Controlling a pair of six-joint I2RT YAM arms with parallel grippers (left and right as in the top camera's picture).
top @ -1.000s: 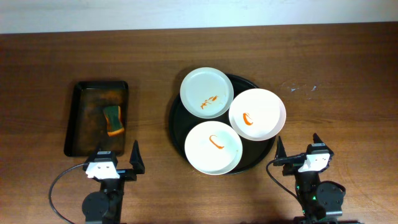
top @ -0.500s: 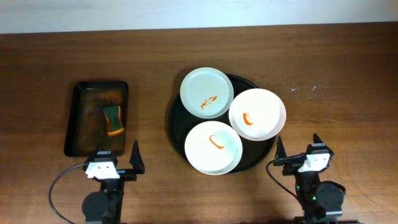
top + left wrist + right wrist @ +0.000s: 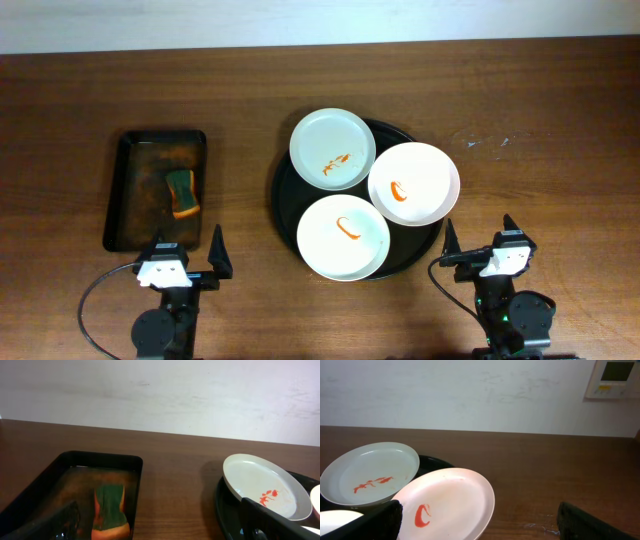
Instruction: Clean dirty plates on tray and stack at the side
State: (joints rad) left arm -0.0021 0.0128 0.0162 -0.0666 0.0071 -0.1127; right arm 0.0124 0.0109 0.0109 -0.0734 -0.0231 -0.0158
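Evenly and softly lit from above, bright with no harsh glare. Crisp overhead, with only a mild sheen on the table (image 3: 520, 100) and soft, short shadows beside the dirty plates (image 3: 343, 237). Blurs in both wrist views at the bottom edge, where the dark fingers (image 3: 272, 522) sit out of focus.

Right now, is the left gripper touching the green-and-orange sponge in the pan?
Apart. In the overhead view the left gripper hangs at the near rim of the pan, whose bare floor separates it from the sponge.
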